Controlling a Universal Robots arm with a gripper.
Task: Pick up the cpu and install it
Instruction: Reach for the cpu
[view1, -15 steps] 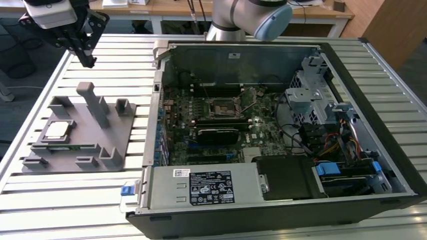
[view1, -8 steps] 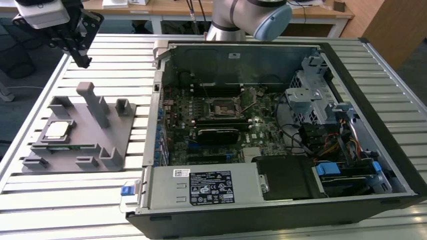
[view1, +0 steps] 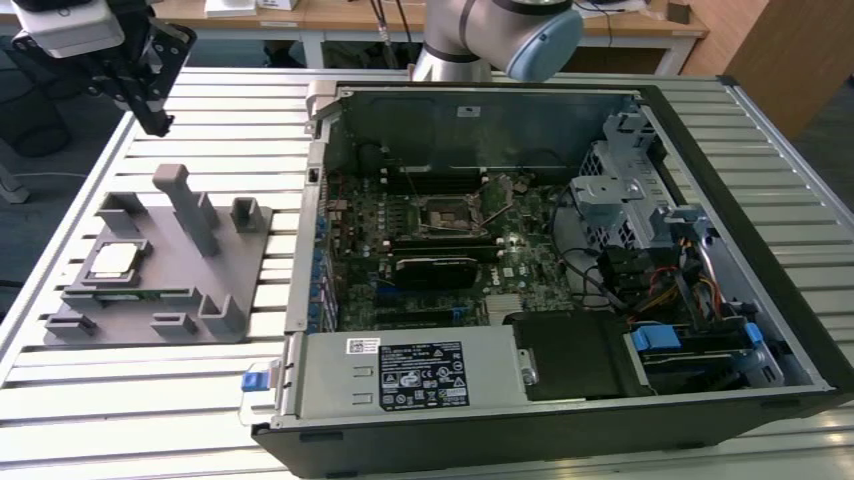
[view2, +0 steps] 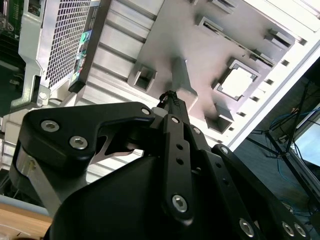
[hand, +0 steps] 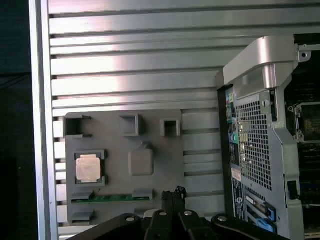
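The cpu (view1: 114, 260) (view2: 236, 81) (hand: 88, 167), a small square chip with a shiny metal top, lies flat in a recessed seat of the grey fixture block (view1: 167, 300) at the exterior view's left. My gripper (view1: 162, 122) (view2: 170, 96) (hand: 173, 192) hangs well above the table, behind the fixture. Its black fingers are shut together with nothing between them. The motherboard socket (view1: 447, 213) sits inside the open computer case (view1: 561, 400).
The fixture block carries a tall grey post (view1: 187, 205) (hand: 141, 161), several small pockets and a green memory stick (hand: 111, 198). The case's walls and drive cage (view1: 627, 190) rise at the exterior view's right. The slatted metal table (view1: 134, 420) ends close to the fixture.
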